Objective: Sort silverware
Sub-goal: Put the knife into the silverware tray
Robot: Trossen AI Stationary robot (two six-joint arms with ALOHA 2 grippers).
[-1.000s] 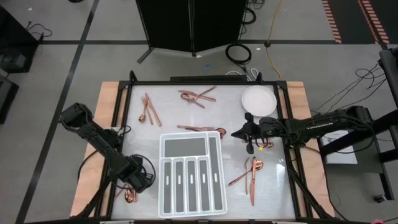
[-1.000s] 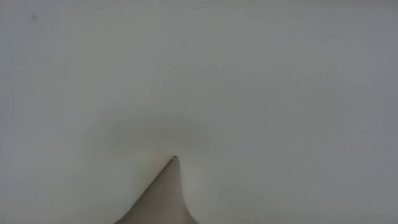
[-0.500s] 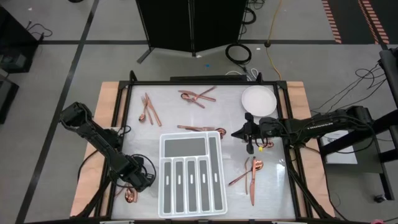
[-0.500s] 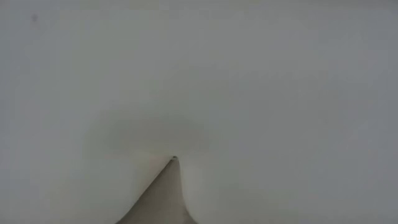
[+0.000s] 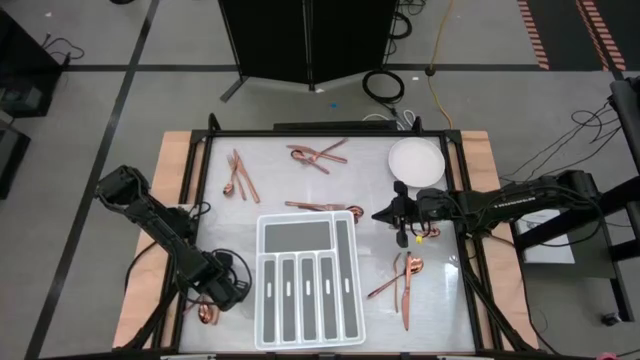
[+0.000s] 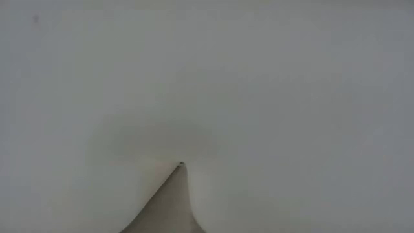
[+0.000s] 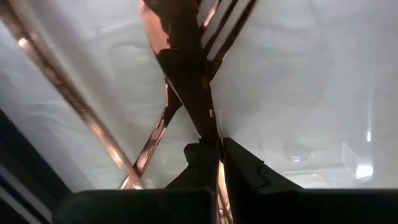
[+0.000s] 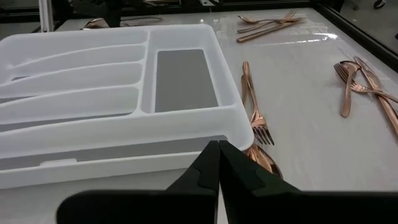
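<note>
A glossy white bench [image 5: 330,180] framed in black rails sits on a grey floor, with a dark cabinet [image 5: 305,40] behind it. At the near left corner the left gripper [image 5: 215,300] is down among crossed pieces of silverware [image 5: 207,312]; in its wrist view its fingers [image 7: 199,163] pinch a flat, mirror-bright copper handle [image 7: 186,68], with fork tines beyond. Slim rose-gold pieces lie scattered: three at far left [image 5: 240,176], a crossed cluster at far centre [image 5: 318,154], and a few just behind the tray [image 5: 312,207]. The white plastic divided tray [image 5: 306,280] has smooth walls and grey-floored slots. Right of it, the right gripper [image 5: 400,214] hovers, its fingers [image 8: 211,163] pressed together on nothing. A round white plate [image 5: 415,158] lies behind it; more silverware [image 5: 405,280] lies nearer.
</note>
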